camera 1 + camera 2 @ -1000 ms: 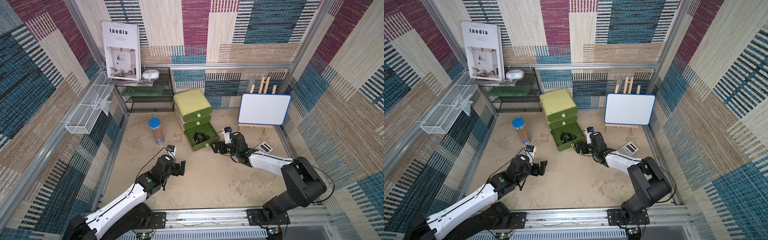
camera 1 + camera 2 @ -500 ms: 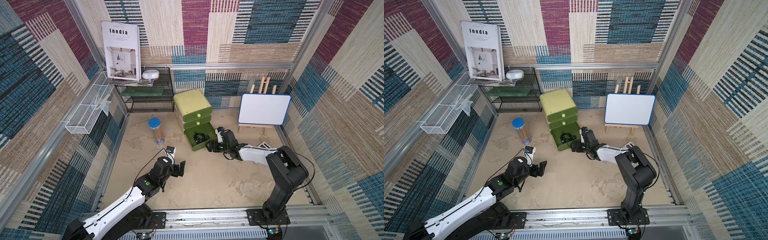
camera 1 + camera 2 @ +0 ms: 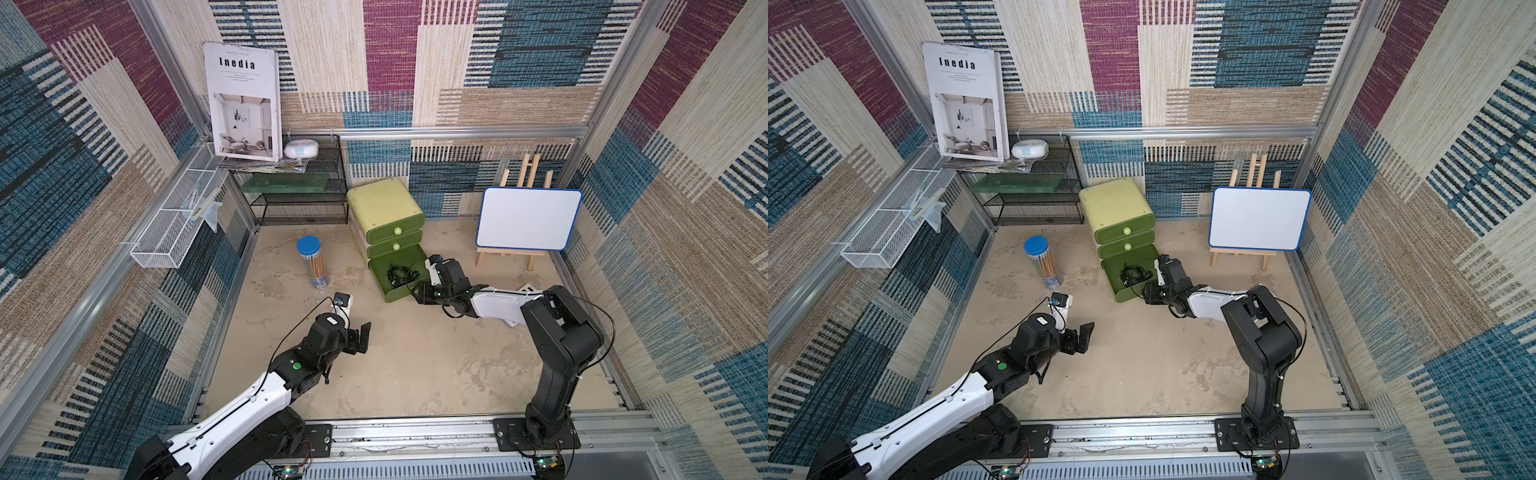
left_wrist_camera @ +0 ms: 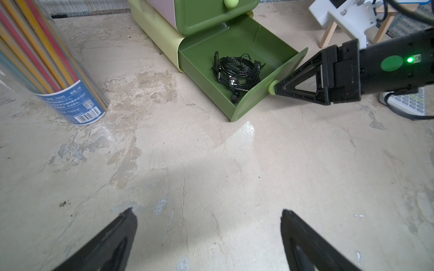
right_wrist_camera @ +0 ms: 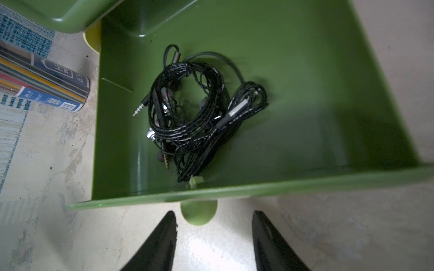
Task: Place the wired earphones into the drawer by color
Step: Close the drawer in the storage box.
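**Bottom drawer open, right arm at the knob.** The bottom drawer point(image 5: 234, 190) of the green cabinet point(image 3: 382, 205) stands pulled out on the bench point(image 3: 415, 365). The black wired earphones point(image 5: 199, 112) lie tangled on the drawer's floor, toward the front panel.

The right gripper point(image 5: 213, 212) sits low, level with the drawer's knob point(image 5: 198, 213). Its fingers point(image 5: 162, 239) are parted on either side of the knob, one close against it and the other showing a clear gap, so they are not clamped. This placement suits taking the knob, probably to push the drawer home.

The left gripper point(image 4: 206, 211) hovers over bare bench with its fingers spread wide and empty, clear of the right arm's working space.

How many sets make up the tangle cannot be counted. The two upper drawers point(image 3: 386, 235) are shut, so their contents are hidden, and no white or red sets show anywhere. A calculator point(image 4: 408, 101) is largely covered by the right arm.
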Robot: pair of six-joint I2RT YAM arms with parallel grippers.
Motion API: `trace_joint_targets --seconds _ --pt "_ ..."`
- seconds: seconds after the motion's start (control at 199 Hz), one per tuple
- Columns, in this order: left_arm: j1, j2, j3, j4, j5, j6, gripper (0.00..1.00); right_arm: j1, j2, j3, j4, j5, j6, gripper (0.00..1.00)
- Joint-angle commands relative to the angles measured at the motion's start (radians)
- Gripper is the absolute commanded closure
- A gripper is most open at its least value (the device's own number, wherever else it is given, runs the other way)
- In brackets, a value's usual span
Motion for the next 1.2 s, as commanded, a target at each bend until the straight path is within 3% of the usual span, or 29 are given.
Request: trace_joint_targets --seconds 0.0,0.752,1.199 --pt "0.002 -0.002 0.005 0.013 -0.006 0.009 0.01 0.000 0.010 0.009 0.025 -0.035 -0.015 0.51" --pt "0.002 0.008 0.004 0.020 -0.006 0.010 0.01 0.002 0.046 0.034 0.068 -0.034 -0.026 0.65" --pt "0.001 0.017 0.005 0.024 -0.006 0.012 0.01 0.001 0.069 0.075 0.097 -0.017 -0.031 0.66"
